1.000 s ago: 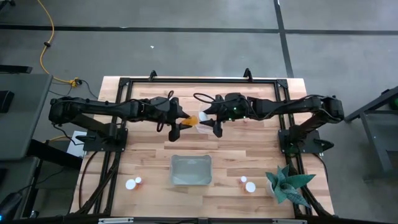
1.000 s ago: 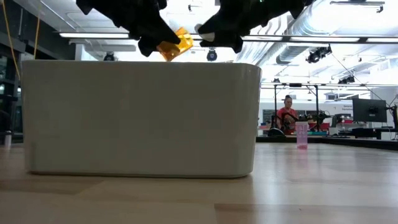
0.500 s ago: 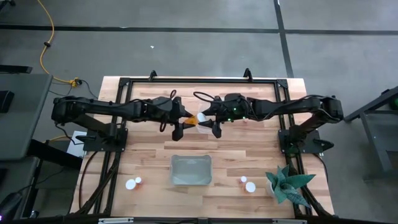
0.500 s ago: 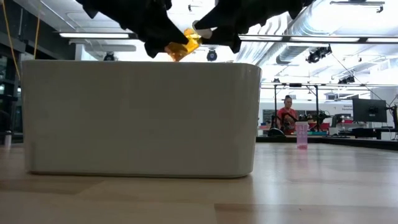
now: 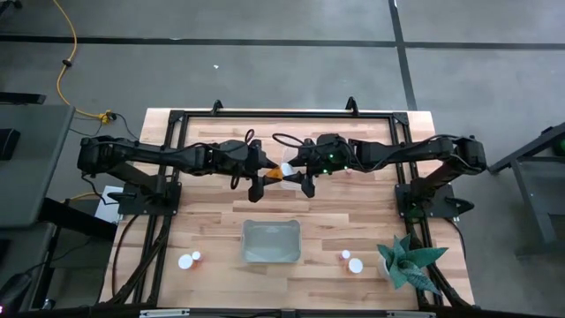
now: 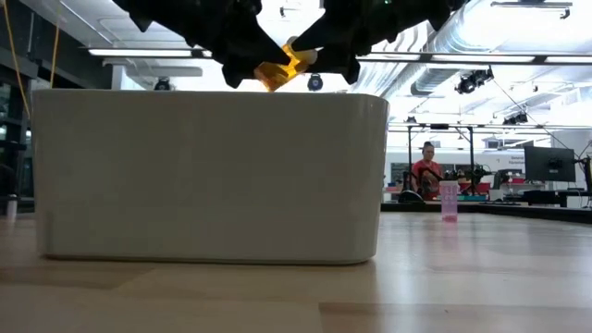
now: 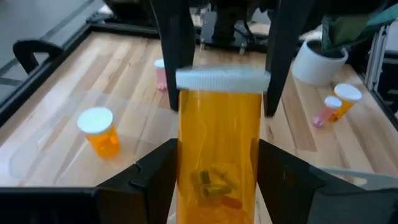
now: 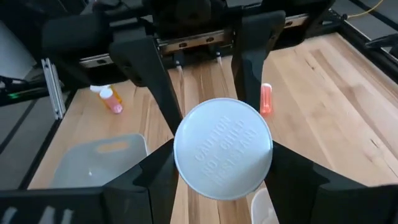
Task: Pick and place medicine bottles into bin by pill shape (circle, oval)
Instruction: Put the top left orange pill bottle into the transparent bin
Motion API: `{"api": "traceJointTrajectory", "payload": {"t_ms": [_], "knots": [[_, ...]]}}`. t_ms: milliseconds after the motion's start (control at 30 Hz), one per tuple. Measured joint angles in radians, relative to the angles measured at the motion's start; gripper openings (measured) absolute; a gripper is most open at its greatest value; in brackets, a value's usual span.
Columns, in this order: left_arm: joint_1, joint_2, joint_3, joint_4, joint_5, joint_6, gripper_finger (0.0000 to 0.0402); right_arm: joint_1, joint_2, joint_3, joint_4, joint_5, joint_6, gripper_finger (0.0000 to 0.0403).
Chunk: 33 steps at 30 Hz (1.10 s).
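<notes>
My left gripper (image 5: 261, 173) is shut on an orange see-through medicine bottle (image 5: 276, 173) with a white cap, held high over the table's middle. It also shows in the left wrist view (image 7: 219, 149) and above the bin wall in the low view (image 6: 282, 67). Pills lie inside it (image 7: 214, 180). My right gripper (image 5: 297, 173) is shut on the white cap and faces the left one. Its fingers (image 8: 149, 180) stand on either side of the bottle's cap (image 8: 222, 148). My left gripper pinches the bottle's orange body (image 7: 186, 168) near its bottom end between its two fingers (image 7: 152, 180). The fingers come level from the table's left and lie along the bottle. The bottle is lifted clear, about level, cap toward the table's right. My right gripper's fingers grip the cap's rim (image 7: 264, 79).
A clear bin (image 7: 43, 149) below the grippers holds one orange bottle (image 7: 99, 130). A second bin (image 5: 271, 241) stands toward the near edge. Bottles stand at the near left (image 5: 190, 260) and near right (image 5: 350, 261). A pink bottle (image 8: 265, 99) stands near the right arm, and a potted plant (image 5: 406, 263) at the near right.
My left gripper has moved toward the table's right with the bottle. That has brought the bottle's top up to the cap already held between the fingers of my right gripper, which has kept still.
</notes>
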Motion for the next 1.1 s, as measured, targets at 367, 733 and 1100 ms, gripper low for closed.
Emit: {"api": "traceJointTrajectory", "payload": {"t_ms": [367,733,1100], "knots": [[-0.015,0.028,-0.001,0.046,0.024,-0.001,0.0191,0.002,0.01,0.0,0.003,0.003,0.021,0.019],[-0.018,0.049,-0.005,0.064,0.056,-0.013,0.0191,0.017,0.038,0.001,-0.002,-0.012,0.049,0.019],[-0.024,0.062,-0.004,0.086,0.043,-0.011,0.0191,0.018,0.038,0.001,-0.033,-0.018,0.042,0.019]]}}
